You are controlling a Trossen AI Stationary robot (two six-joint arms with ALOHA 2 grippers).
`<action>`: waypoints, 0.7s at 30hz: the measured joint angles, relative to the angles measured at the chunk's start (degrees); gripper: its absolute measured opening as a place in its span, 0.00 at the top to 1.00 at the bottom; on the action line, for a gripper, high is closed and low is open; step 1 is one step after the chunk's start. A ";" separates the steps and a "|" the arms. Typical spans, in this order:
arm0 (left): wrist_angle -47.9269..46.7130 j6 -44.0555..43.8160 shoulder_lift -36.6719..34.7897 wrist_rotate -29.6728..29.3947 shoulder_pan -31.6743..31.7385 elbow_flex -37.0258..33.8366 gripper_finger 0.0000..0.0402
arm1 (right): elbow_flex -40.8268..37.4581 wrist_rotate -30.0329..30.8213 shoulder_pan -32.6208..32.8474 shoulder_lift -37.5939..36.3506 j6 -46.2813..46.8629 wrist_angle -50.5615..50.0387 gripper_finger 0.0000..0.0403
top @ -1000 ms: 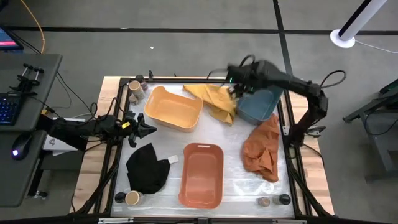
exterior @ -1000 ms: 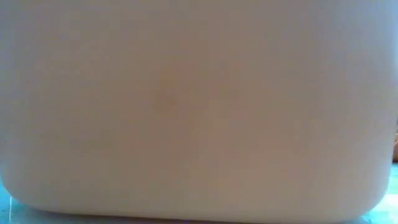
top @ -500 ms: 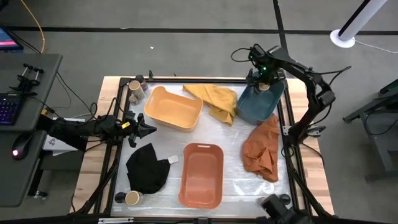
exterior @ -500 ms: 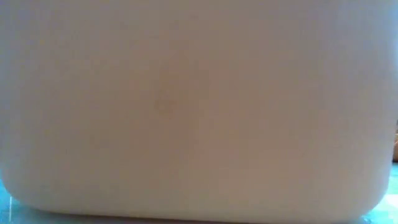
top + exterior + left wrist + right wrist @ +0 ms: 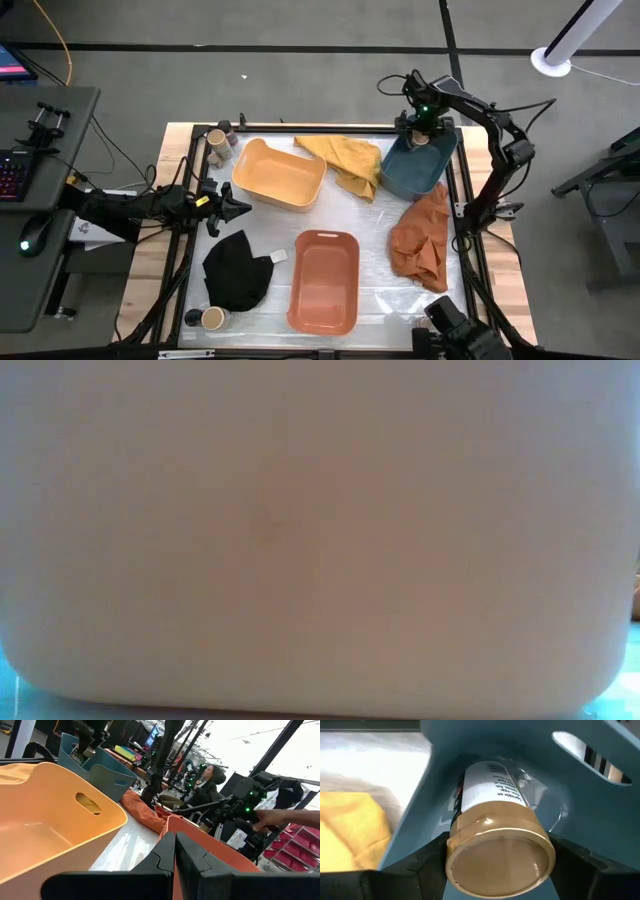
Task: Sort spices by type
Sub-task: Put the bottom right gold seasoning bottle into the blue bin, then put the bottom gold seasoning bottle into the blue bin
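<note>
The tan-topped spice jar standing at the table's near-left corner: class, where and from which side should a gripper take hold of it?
Probably from straight above, fingers closing across the round body just under the cap. The tan-topped spice jar appears to stand upright, its round top facing up. A dark jar and the black cloth crowd it, so a sideways approach looks awkward.

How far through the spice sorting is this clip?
Early. No jar visibly sorted yet. In hand: the right gripper holds a tan-topped jar inside the blue tub. Left: jars at the far-left, near-left and near-right corners. Left gripper waits shut.
</note>
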 joint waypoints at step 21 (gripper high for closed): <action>0.00 0.00 -0.01 0.00 0.00 -0.02 1.00 | 15.69 -0.79 2.97 0.00 -10.13 -10.66 0.04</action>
